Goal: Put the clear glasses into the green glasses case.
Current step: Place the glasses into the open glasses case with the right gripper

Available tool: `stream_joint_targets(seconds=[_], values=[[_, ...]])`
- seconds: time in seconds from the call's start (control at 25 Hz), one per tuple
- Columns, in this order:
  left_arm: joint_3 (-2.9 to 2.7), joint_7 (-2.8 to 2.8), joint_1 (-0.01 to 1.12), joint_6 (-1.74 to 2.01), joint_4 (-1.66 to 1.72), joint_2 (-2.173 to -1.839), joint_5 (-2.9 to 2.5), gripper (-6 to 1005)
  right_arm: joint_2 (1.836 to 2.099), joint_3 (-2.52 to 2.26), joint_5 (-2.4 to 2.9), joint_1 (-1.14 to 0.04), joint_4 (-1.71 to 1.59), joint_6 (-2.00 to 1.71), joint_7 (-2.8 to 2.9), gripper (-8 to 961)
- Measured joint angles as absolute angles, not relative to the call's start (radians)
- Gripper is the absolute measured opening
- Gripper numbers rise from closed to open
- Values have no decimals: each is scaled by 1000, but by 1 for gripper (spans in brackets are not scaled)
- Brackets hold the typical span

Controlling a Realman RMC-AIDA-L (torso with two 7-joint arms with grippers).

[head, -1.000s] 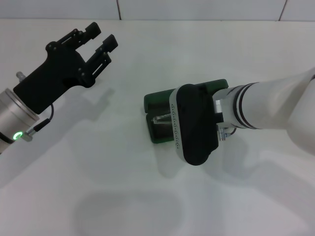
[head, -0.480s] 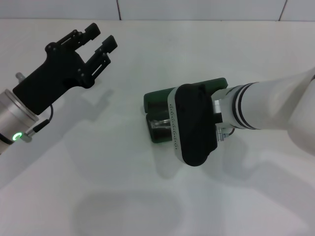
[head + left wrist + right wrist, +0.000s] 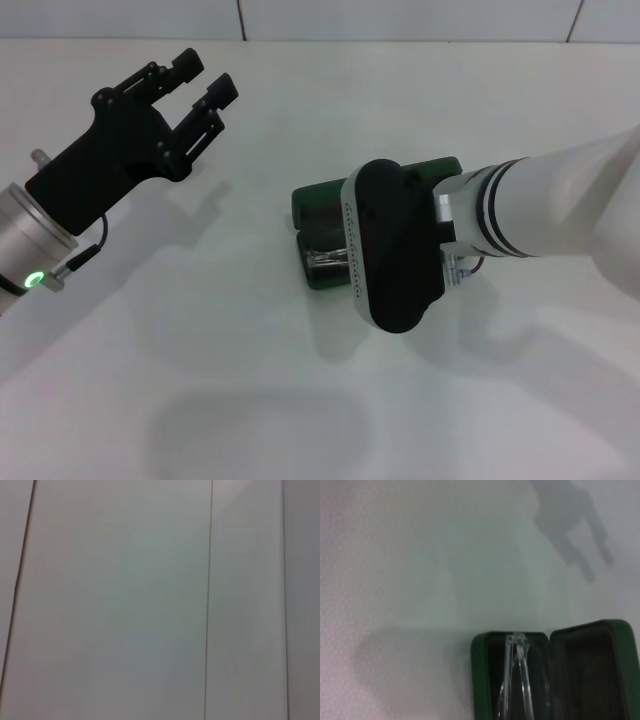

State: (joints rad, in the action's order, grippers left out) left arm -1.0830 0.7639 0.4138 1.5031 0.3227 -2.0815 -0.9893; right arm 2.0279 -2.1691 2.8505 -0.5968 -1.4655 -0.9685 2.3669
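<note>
Case: the green glasses case [image 3: 318,215] is seen open on the white table [image 3: 250,350], near the middle of the head view, with its lid swung back toward the far side.
Case axis: in the head view the long axis of the case runs roughly left to right, with a slight tilt; most of it is hidden under the right arm.
Glasses: the clear glasses [image 3: 519,680] are lying inside the base half of the case [image 3: 485,670], on the dark lining.
Glasses direction: in the right wrist view the folded frame is laid along the length of the base, and one end reaches close to the short wall of the case.
Lid: the inner side of the lid is shown dark and bare in the right wrist view.
Writing: no lettering can be read in any view.
Right gripper: it is held over the case and is covered by the wrist housing [image 3: 392,245]; whether the fingers are apart or together cannot be told.
Left gripper [image 3: 205,80]: it is held up in the air at the far left, well apart from the case, with the fingers spread and nothing between them.
Left wrist view: only a pale surface with thin dark seams is seen.
</note>
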Motion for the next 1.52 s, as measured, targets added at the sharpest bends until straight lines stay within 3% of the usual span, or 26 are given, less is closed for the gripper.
stream_joint_targets(seconds=[0.48, 0.92, 1.52], values=[[-1083, 764, 409, 1505, 324, -2082, -989, 487, 2026, -2138, 2784, -587, -1555, -1088, 2355, 438], [-1081, 762, 416, 1502, 324, -2082, -990, 487, 2024, -1950, 2403, -523, -1556, -1144, 2082, 438], [-1077, 764, 432, 1497, 330, -2082, -985, 487, 2029, -1930, 2106, -659, -1204, -1017, 1888, 438]])
